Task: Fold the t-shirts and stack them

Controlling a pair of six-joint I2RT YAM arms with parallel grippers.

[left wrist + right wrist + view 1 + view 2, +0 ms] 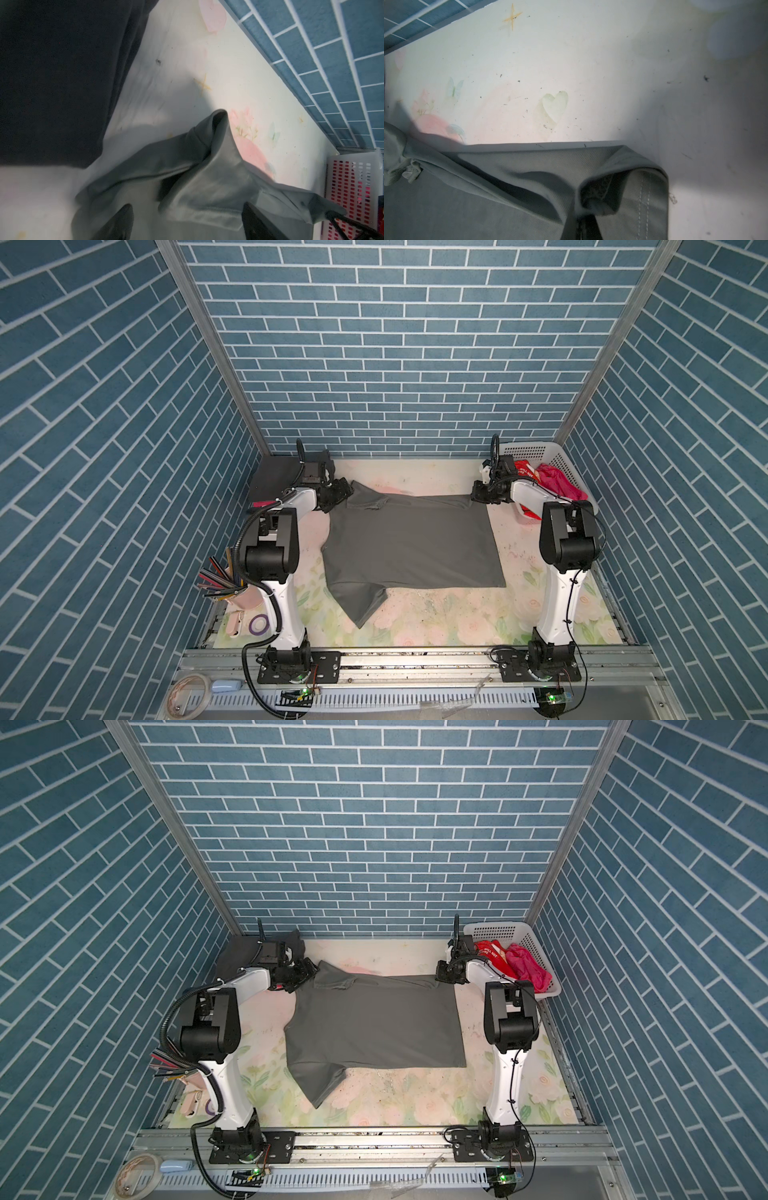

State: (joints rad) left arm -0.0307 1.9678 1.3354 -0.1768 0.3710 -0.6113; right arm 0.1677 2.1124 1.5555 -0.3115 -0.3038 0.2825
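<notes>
A large mid-grey t-shirt (407, 543) (374, 1027) lies spread on the floral table, one sleeve pointing to the front. My left gripper (345, 491) (187, 207) is open at its far left shoulder. The collar and sleeve cloth (207, 166) lie loose between the spread fingers. My right gripper (478, 493) (586, 220) is shut on the shirt's far right hem corner (623, 187), lifting it slightly. A folded charcoal t-shirt (274, 477) (52, 83) rests at the back left. Red (525, 472) and magenta (557, 483) t-shirts sit in the basket.
The white perforated basket (536, 450) (353, 187) stands at the back right against the brick wall. A pink cup of pencils (245, 597) and a purple tape roll (259, 620) sit front left, beside the left arm's base.
</notes>
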